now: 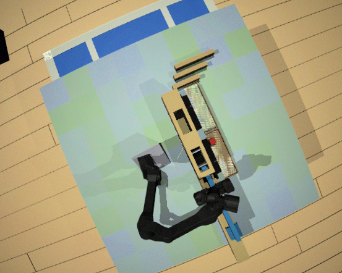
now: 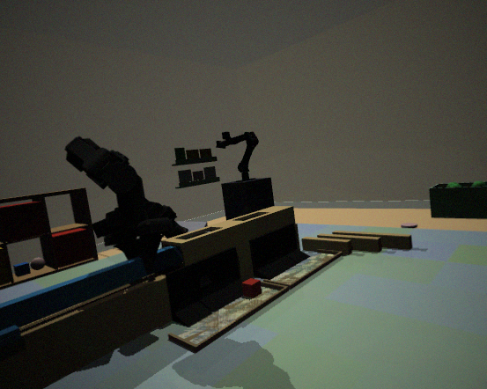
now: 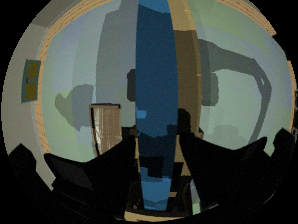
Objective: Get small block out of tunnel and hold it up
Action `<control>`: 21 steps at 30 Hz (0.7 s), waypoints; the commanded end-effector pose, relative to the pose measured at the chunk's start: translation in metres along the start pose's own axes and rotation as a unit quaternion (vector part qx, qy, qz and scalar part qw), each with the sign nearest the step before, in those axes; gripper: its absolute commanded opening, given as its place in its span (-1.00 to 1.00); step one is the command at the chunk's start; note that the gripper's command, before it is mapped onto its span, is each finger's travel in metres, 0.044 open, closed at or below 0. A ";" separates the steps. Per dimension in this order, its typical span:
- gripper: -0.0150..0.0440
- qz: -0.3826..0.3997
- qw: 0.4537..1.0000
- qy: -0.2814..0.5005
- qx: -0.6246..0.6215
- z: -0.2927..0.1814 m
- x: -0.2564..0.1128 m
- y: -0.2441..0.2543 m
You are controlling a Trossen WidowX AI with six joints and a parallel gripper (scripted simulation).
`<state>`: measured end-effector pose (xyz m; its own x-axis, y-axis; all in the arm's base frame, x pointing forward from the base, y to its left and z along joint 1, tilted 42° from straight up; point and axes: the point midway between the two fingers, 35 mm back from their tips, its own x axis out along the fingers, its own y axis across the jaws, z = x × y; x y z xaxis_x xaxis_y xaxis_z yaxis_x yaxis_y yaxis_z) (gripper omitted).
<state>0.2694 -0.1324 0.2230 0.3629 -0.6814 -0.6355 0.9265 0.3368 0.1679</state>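
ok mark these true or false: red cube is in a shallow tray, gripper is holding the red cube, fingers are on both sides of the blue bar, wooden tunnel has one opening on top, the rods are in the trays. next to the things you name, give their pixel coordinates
The red cube (image 1: 212, 141) (image 2: 251, 288) lies in a shallow brown-rimmed tray (image 1: 227, 150) (image 2: 241, 319) (image 3: 106, 105). True.
The gripper (image 1: 212, 193) (image 2: 149, 260) (image 3: 157, 137) holds the red cube. False: it is at the long blue bar (image 1: 233, 228) (image 2: 72, 286) (image 3: 156, 90).
The gripper's fingers are on both sides of the long blue bar. True.
The light wooden tunnel (image 1: 188, 140) (image 2: 246, 264) has one opening on top. False: it has two.
The three wooden rods (image 1: 190, 71) (image 2: 367, 243) lie in the trays. False: they lie on the mat.
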 end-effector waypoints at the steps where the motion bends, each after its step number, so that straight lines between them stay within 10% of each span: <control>1: 0.58 -0.002 1.000 -0.008 0.007 0.001 -0.012 0.004; 6: 1.00 -0.008 0.999 -0.027 0.017 0.002 -0.033 0.009; 21: 1.00 -0.009 0.999 -0.028 0.018 -0.036 -0.039 0.009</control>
<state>0.2611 -0.0789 0.2263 0.3570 -0.7175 -0.5981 0.9329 0.3066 0.1890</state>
